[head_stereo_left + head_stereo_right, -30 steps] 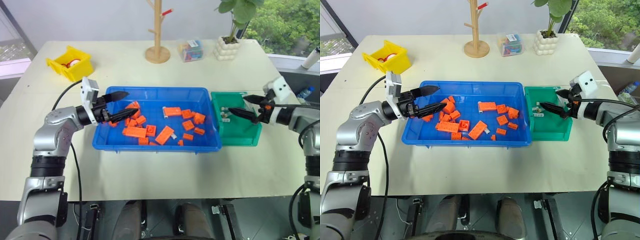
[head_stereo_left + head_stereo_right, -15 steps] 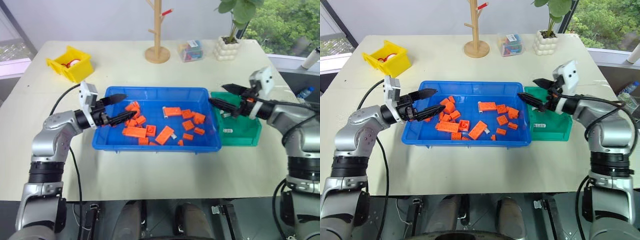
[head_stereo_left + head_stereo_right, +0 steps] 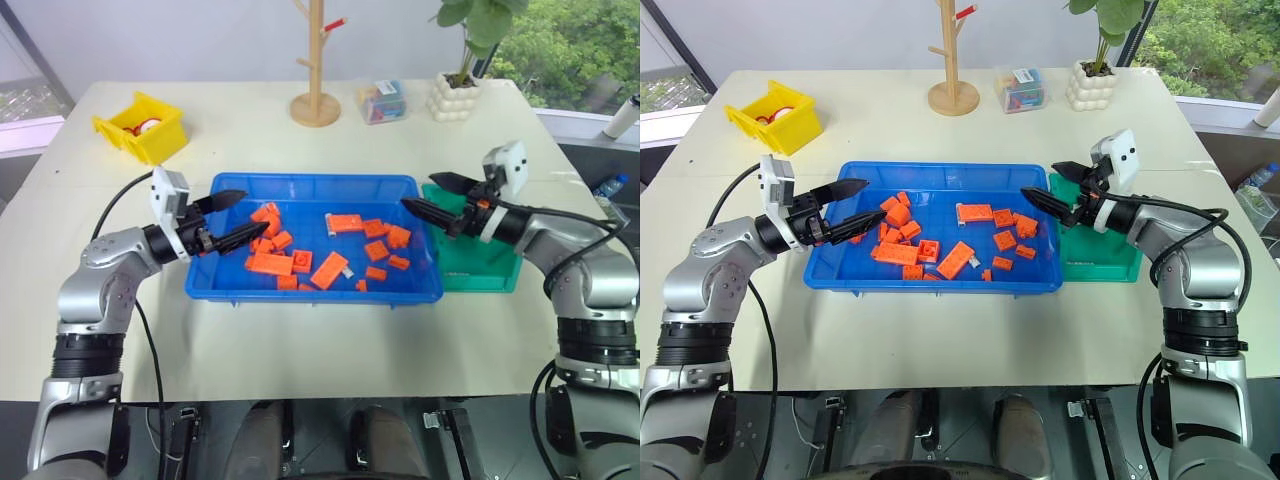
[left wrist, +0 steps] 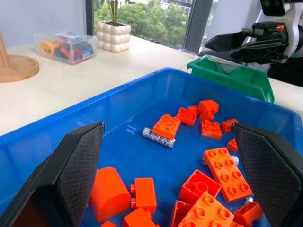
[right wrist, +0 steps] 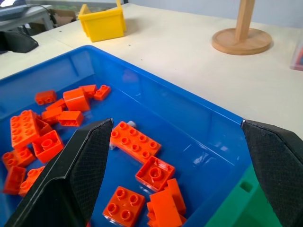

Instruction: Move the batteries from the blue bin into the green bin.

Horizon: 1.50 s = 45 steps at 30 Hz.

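One blue bin [image 3: 300, 290], one green bin [image 3: 480, 265], a few visible batteries [image 4: 158, 137].

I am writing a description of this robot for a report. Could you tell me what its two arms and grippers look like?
Both arms are silver-grey metal with dark joint rings. Each ends in a gripper, left gripper and right gripper, made of two black pointed fingers whose inner pads have a fine mesh texture. A white camera box sits on each wrist, and a black cable loops along each arm.

No readable text, labels, brands or numbers; battery [image 4: 158, 137] wrapper print too small to read.
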Tool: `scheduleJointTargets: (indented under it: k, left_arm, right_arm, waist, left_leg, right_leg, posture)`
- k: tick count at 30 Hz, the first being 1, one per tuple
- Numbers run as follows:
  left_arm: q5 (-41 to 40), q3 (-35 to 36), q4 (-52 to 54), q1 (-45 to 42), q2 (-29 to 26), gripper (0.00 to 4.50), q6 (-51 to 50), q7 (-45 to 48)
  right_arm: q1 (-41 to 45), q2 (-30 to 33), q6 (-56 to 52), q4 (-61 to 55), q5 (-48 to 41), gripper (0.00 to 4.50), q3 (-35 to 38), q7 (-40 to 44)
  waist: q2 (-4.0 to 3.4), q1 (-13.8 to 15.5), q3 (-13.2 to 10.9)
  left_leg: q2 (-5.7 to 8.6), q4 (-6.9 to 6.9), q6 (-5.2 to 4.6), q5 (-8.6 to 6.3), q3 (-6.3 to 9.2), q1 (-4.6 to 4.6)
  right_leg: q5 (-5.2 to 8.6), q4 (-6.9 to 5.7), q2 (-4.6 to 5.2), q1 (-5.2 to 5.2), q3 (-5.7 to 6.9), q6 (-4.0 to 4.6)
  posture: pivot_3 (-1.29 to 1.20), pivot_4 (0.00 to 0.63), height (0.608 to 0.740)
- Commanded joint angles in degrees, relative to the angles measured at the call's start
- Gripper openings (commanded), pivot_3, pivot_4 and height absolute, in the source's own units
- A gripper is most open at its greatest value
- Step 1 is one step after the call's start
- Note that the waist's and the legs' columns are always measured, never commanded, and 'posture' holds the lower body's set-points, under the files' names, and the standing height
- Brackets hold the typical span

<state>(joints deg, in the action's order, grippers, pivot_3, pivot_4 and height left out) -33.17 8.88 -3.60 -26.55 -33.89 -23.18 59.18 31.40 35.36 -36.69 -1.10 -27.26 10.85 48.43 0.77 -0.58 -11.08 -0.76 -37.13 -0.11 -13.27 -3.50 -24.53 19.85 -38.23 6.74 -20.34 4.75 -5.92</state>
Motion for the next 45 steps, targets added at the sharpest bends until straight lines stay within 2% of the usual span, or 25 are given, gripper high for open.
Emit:
scheduleJointTargets:
  k: [1,28,45]
  left_arm:
    - [-0.9,2.1,2.5,0.3,-1.1,4.5,0.3,-0.3]
    - [-2.2,3.1,5.6,2.3,-2.7,4.5,-1.3,-0.4]
    - [-3.5,4.3,7.6,4.0,-3.4,4.5,-1.9,-0.9]
  right_arm:
    - [-0.6,-0.3,0.7,-2.4,-1.7,4.44,-0.2,0.9]
    - [-0.2,-3.7,-0.8,-4.5,-3.7,4.44,-11.1,4.8]
    - [1.0,-4.8,-0.5,-3.0,-2.9,4.44,-12.7,4.9]
  waist:
    - [0.0,0.0,0.0]
    - [0.0,0.0,0.0]
    - [0.0,0.0,0.0]
  left_leg:
    - [0.0,0.0,0.0,0.0,0.0,0.0]
    - [-0.01,0.0,0.0,0.0,0.01,0.0]
    - [-0.01,0.0,-0.01,-0.01,0.02,0.0]
  right_leg:
    - [0.0,0.0,0.0,0.0,0.0,0.0]
    - [0.0,0.0,-0.01,-0.01,0.0,0.0]
    - [0.0,0.0,0.0,-0.01,0.0,0.0]
  posture:
    - [0.0,0.15,0.739]
    - [0.0,0.15,0.739]
    - [0.0,0.15,0.739]
